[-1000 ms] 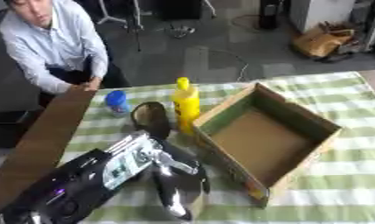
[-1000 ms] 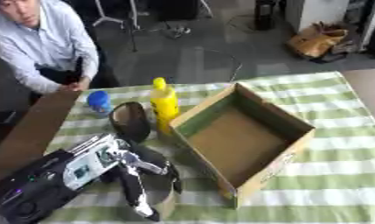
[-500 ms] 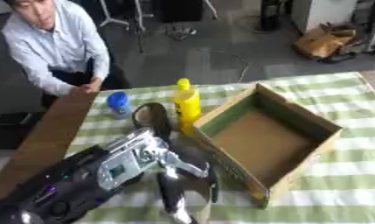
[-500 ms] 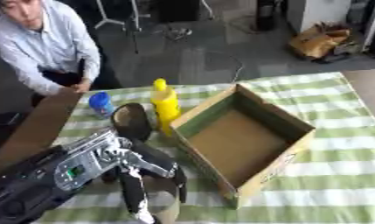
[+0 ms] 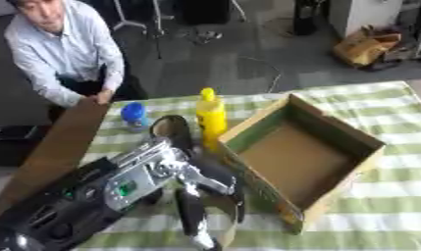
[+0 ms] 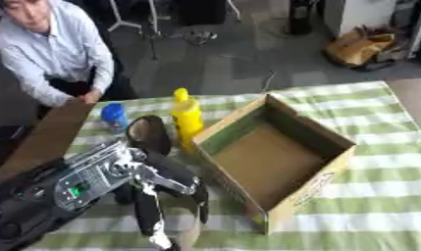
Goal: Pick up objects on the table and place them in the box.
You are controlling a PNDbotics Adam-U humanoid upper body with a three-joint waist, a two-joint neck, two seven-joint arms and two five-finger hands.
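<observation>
One hand (image 5: pixel 200 196), the robot's left, hangs nearest over the striped surface (image 5: pixel 377 220), its fingers relaxed and pointing down, holding nothing; just beside it to the right stands one open cardboard box (image 5: pixel 303 159), with nothing inside; behind the hand are one dark shoe (image 6: pixel 149 133), then one yellow bottle (image 5: pixel 211 117) touching the box; farthest is one small blue object (image 5: pixel 134 115).

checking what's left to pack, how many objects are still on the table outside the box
3: a yellow bottle against the box's left wall, a dark shoe-like object just left of it, and a blue object further left. The left hand may hide more.
</observation>
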